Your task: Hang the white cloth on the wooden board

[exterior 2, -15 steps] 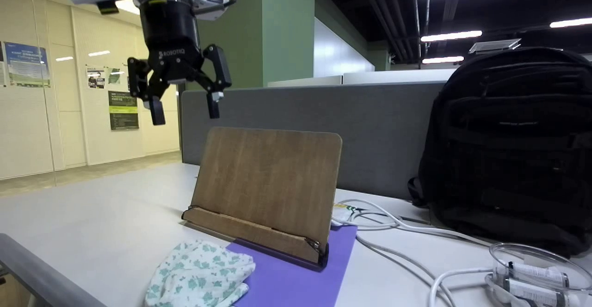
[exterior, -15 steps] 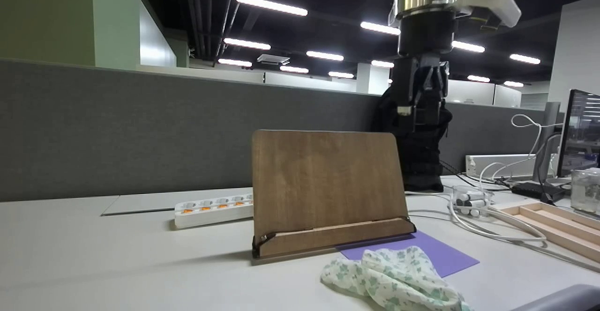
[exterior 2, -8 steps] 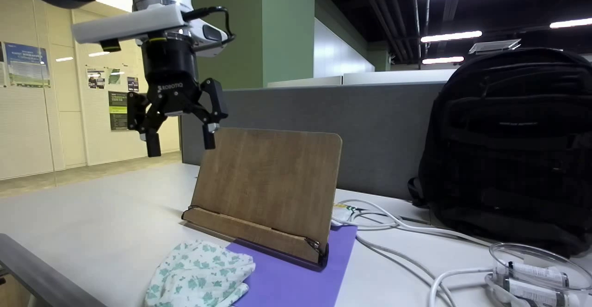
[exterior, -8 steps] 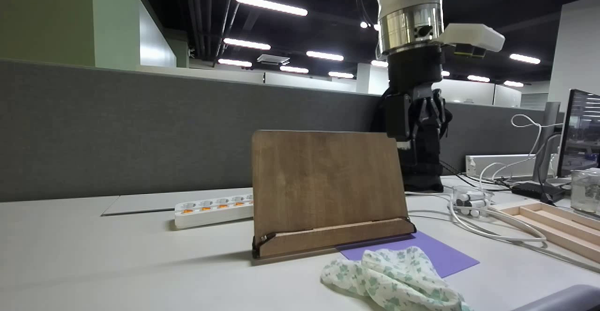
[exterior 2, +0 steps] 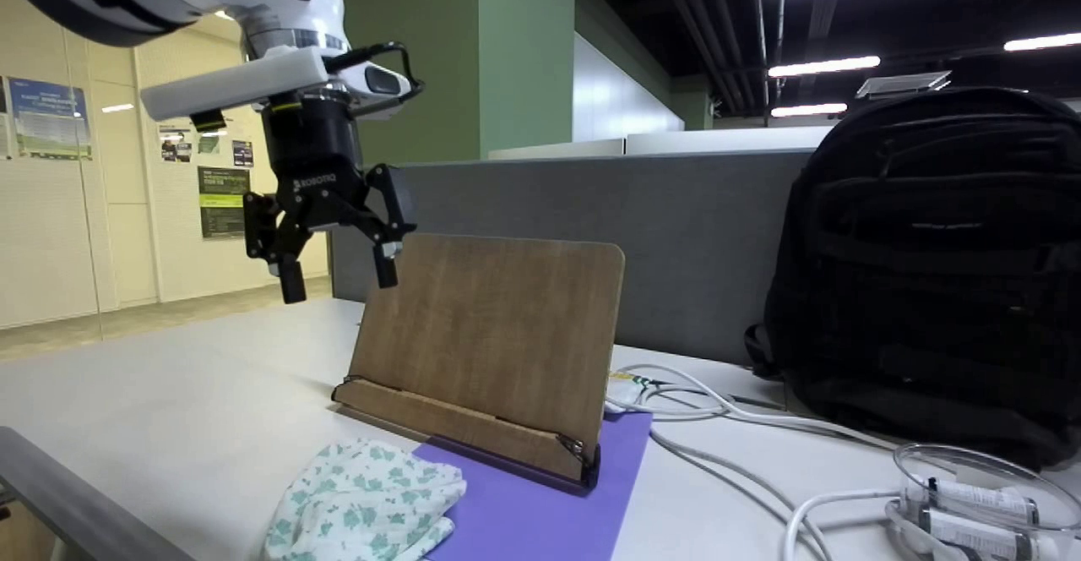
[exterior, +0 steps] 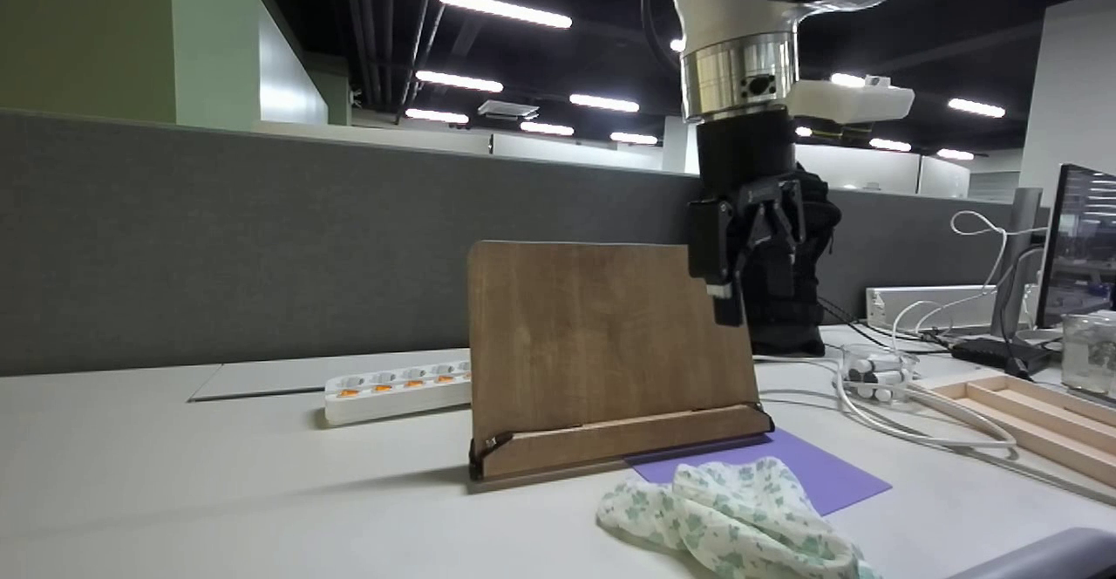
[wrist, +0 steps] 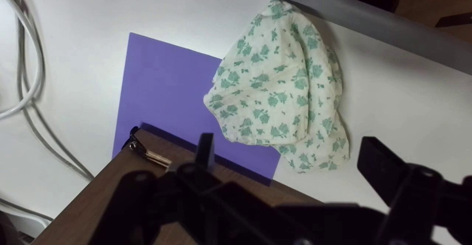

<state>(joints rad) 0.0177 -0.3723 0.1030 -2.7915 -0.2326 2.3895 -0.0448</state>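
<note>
The white cloth with green flower print lies crumpled on the table in both exterior views (exterior: 732, 522) (exterior 2: 363, 502). It overlaps a purple sheet (exterior 2: 549, 514) and is also in the wrist view (wrist: 273, 86). The brown wooden board (exterior: 602, 335) stands tilted back on its stand behind the cloth; it also shows in an exterior view (exterior 2: 498, 333) and at the lower left of the wrist view (wrist: 86, 204). My gripper (exterior 2: 339, 282) is open and empty, in the air above the table, with fingertips below the board's top edge height in the pictures. In the wrist view its fingers (wrist: 289, 154) are wide apart, short of the cloth.
A white power strip (exterior: 397, 396) lies beside the board. A black backpack (exterior 2: 929, 291) leans at the grey partition (exterior: 261, 248). Cables (exterior 2: 718, 413), a clear jar with small bottles (exterior 2: 984, 506) and a wooden tray (exterior: 1037, 426) lie on the table. The table's grey edge (wrist: 368, 31) is near the cloth.
My gripper has come down from where its fingertips were about level with the board's top edge in the pictures and tilted slightly, with fingers still open. The cloth, board and purple sheet have not moved.
</note>
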